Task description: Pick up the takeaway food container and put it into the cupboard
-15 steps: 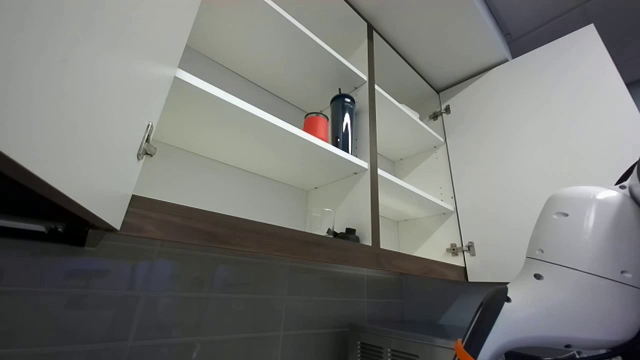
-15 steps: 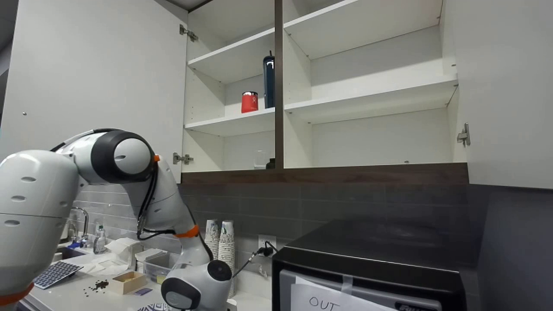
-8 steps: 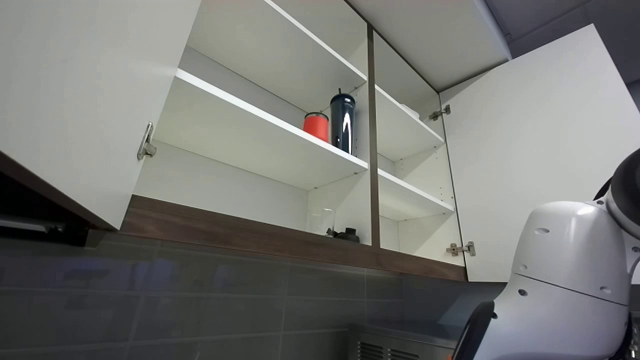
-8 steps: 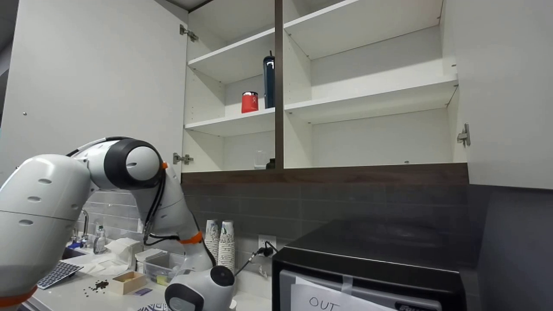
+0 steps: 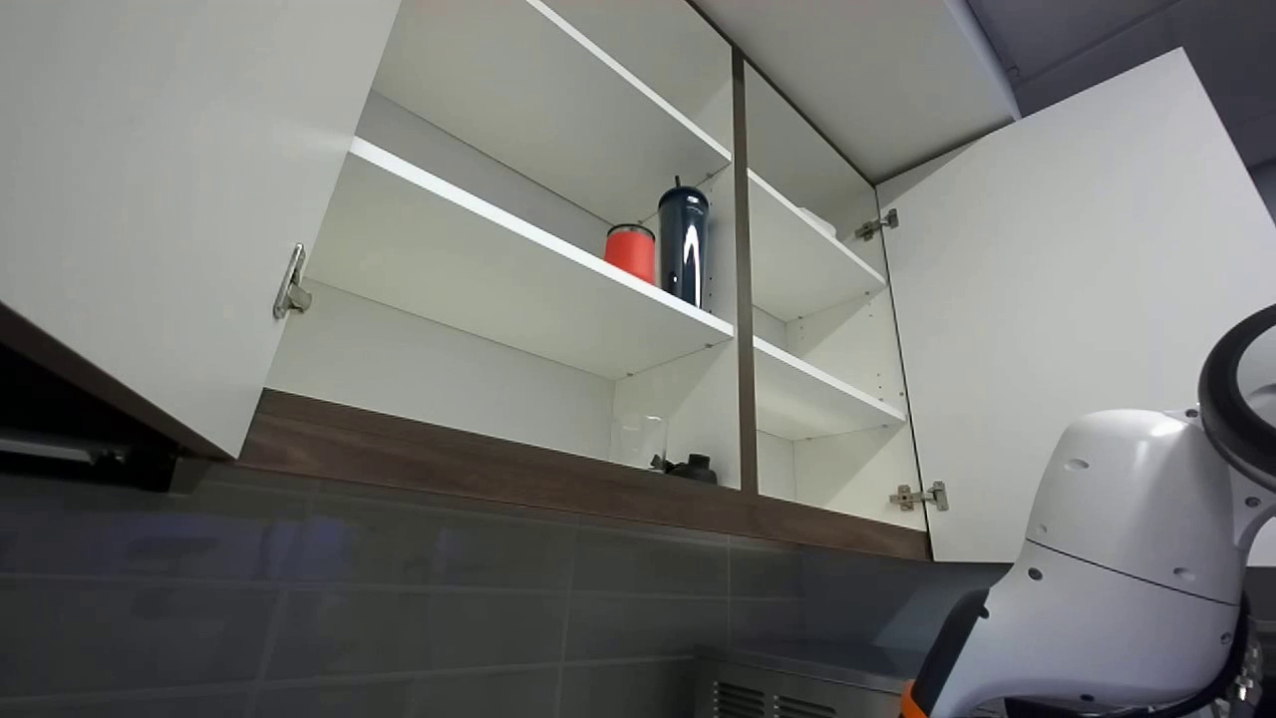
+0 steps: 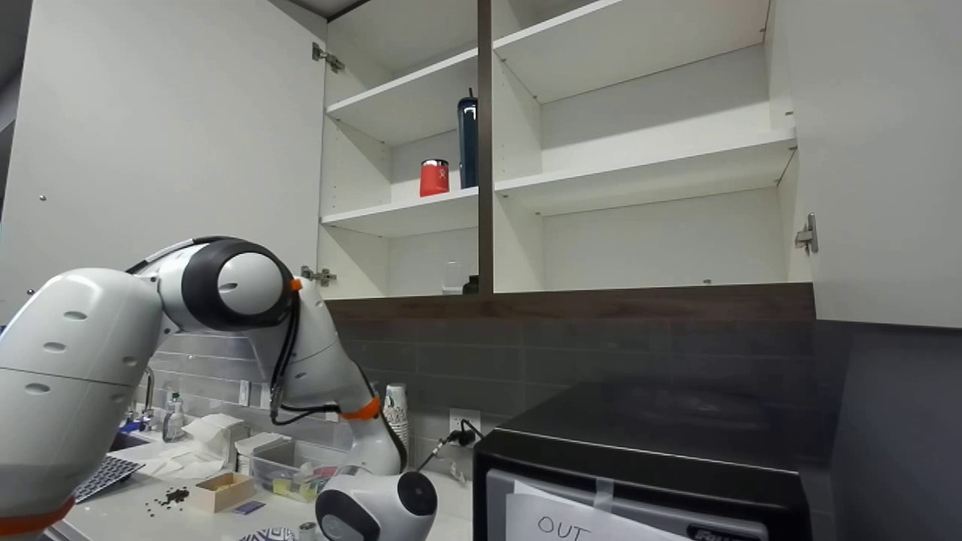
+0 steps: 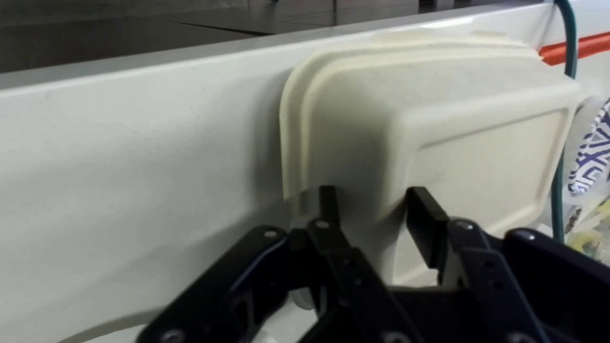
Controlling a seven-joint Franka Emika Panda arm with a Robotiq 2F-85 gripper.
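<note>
- In the wrist view the fingers [image 7: 426, 228] stand apart and point to 12 o'clock, the gap between them over an end of the takeaway food container [image 7: 481, 162]; whether either touches it, I cannot tell.
- The container rests on the table [image 7: 143, 152], mostly toward 2 o'clock of the fingers, its raised panel uppermost. One finger overlaps the sloping side, the other the panel; presumably it is too wide to span, so an edge must serve as the hold.
- Past its 3 o'clock end runs a teal cord [image 7: 558, 190], and a red strip [image 7: 591, 47] shows at 2 o'clock; these could crowd a sideways pull.
- The table's edge passes at 12 o'clock, just beside the container's rim, with a darker surface [image 7: 119, 43] beyond; a push that way risks a fall. Room to shift looks better toward 9 o'clock.
- In an exterior view the arm [image 6: 90, 330] arches from 9 to 7 o'clock, its low end near a black appliance [image 6: 646, 428], whose corner the lift should avoid.
- Farthest, in both exterior views, the cupboard [image 6: 646, 302] has its doors [image 6: 173, 135] swung wide, likely to take the container. A red cup [image 6: 434, 179] and a dark bottle [image 6: 468, 143] share one level; the shelves [image 6: 646, 176] at 2 o'clock in an exterior view seem roomier.
</note>
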